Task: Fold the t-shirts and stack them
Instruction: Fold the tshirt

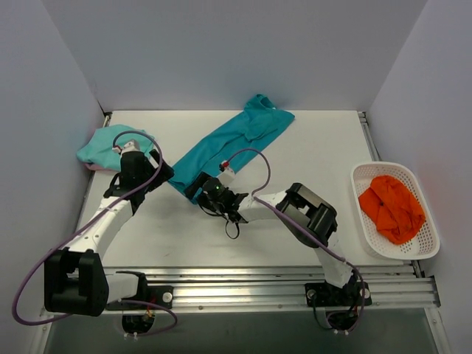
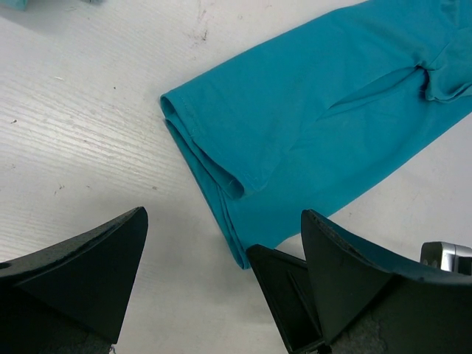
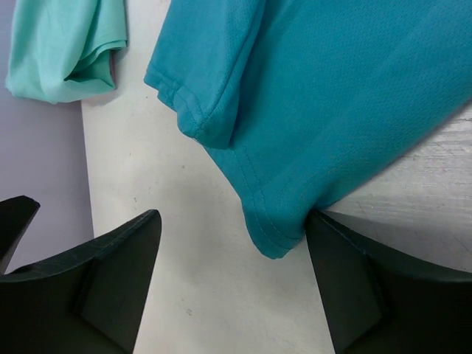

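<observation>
1. Two arms are bolted at the near edge of the table (image 1: pixel 317 140), one on each side, and both reach inward.
2. The right gripper (image 3: pixel 232 215) has its jaws spread. The hemmed near corner of the teal t-shirt (image 1: pixel 236 140) lies between them, and one finger (image 3: pixel 369 295) touches the cloth's edge.
3. The left gripper (image 2: pixel 223 215) is spread wide with nothing in it, just over the same end of that shirt.
4. There are three t-shirts on the table. The teal one is folded into a long strip that runs diagonally from the grippers to the far middle of the table. The mint t-shirt (image 1: pixel 107 144) is bunched over a pink one at the far left, against the wall.
5. One white basket (image 1: pixel 357 184) sits at the right edge and holds one crumpled orange cloth (image 1: pixel 391 206).
6. A small white-and-red piece (image 1: pixel 225 165) by the right wrist is too small to read.
</observation>
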Controlling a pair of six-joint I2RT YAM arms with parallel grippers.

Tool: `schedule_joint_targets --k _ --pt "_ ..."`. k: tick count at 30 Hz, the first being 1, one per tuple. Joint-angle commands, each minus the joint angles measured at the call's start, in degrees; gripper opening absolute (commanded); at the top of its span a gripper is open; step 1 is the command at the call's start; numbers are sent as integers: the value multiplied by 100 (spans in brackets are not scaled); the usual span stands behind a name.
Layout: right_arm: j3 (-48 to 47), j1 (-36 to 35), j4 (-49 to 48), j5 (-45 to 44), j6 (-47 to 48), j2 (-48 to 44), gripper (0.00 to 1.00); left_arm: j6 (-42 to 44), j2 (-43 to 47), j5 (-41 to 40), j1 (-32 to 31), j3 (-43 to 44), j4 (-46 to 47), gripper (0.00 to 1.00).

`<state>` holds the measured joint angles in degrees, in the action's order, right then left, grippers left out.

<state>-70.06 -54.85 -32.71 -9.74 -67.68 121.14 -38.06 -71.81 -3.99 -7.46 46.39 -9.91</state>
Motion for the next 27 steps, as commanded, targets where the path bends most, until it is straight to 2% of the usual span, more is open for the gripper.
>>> schedule_joint_targets --k 1,2,3,4,7,9,12,19,23,27 --pt "511 -61 503 218 -52 137 71 80 70 117 78 10 244 94" --pt "581 -52 468 244 -70 164 64 71 88 126 87 2 235 94" --pt "555 -61 511 288 -61 303 42 62 114 126 96 -16 244 94" --pt "494 -43 624 314 -96 400 35 62 167 135 96 -25 253 94" --pt "108 -26 836 551 26 822 26 53 255 144 148 -78 262 94" --pt "-138 -26 1028 604 79 1059 11 62 308 153 219 -121 262 94" --pt "-323 -17 1196 640 229 1227 0 71 361 205 298 -157 288 94" --pt "-26 45 1302 526 334 1009 0 71 326 311 368 -192 420 94" --pt "562 10 1566 149 449 394 0 36 229 390 368 -192 490 94" --pt "1564 -218 2143 -527 405 -912 0 -8 141 538 360 -201 595 94"
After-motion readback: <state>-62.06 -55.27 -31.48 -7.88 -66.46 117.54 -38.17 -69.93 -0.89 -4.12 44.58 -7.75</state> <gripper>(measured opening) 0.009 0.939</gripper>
